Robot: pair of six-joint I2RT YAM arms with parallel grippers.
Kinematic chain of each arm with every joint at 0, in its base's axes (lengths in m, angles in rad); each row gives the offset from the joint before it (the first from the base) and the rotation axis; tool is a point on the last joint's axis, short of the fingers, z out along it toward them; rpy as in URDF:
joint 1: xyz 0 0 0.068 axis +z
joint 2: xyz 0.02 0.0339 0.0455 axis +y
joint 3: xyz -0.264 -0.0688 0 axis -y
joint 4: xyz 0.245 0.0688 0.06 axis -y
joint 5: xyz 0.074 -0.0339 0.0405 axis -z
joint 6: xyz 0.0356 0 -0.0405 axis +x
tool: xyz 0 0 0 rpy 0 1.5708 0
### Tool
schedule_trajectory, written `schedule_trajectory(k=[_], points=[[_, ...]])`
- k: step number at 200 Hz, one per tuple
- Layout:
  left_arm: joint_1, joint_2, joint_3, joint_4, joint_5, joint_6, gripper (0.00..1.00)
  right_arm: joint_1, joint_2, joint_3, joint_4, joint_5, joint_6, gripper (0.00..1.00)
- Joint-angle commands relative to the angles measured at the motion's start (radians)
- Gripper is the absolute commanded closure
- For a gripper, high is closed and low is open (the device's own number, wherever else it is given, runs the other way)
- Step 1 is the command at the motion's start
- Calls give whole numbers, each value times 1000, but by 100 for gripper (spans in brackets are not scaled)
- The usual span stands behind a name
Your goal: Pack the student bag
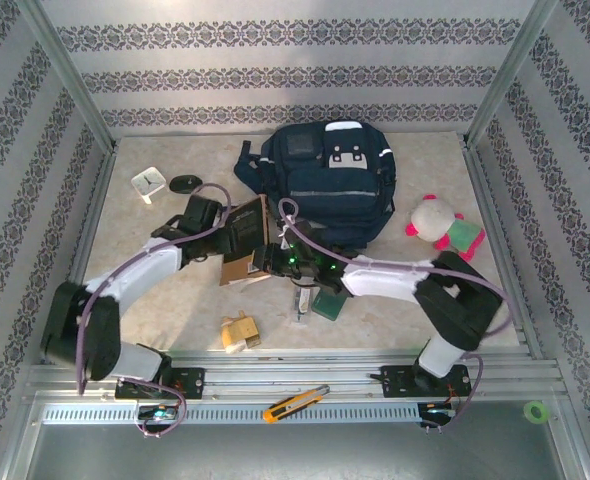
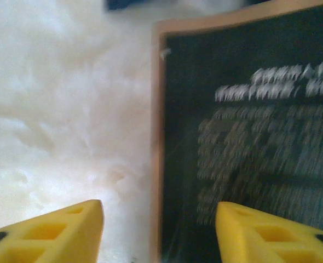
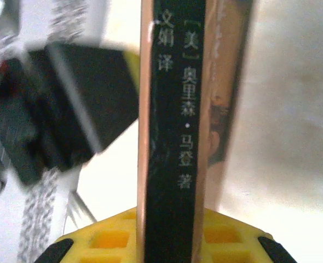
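Note:
The student bag (image 1: 330, 180), a dark navy backpack, lies at the back middle of the table. In front of it a black book with a brown border (image 1: 245, 240) is held on edge. My right gripper (image 1: 267, 260) is shut on this book; its spine with light characters (image 3: 175, 137) runs up between the yellow fingers (image 3: 107, 241), the right gripper (image 3: 172, 233) clamping it. My left gripper (image 1: 218, 222) is at the book's left side, open. In the left wrist view the left gripper (image 2: 159, 230) straddles the book's brown edge and blurred black cover (image 2: 243, 137), apart from it.
A white clock (image 1: 147, 183) and a black disc (image 1: 183, 183) lie back left. A pink and white plush (image 1: 440, 225) sits right of the bag. A green notebook (image 1: 327, 302), wooden blocks (image 1: 240, 332), a box cutter (image 1: 295, 402) and green tape (image 1: 536, 411) lie near the front.

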Motion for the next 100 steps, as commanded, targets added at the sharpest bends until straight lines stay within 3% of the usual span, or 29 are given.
schedule_trajectory(k=[1, 23, 43, 69, 100], points=[[-5, -114, 70, -50, 18, 31, 37, 13, -162, -22, -29, 49, -320, 100], [-5, -189, 108, -29, 45, 9, 36, 19, -282, -27, -151, 172, -594, 100], [-6, -239, 142, 2, 113, -25, 32, 20, -333, 9, -291, 372, -770, 100], [-15, -287, 179, 29, 134, -103, 28, 10, -314, 97, -422, 676, -846, 100], [-87, -286, 208, 54, 105, -181, 23, 17, -256, 180, -455, 790, -859, 100]])
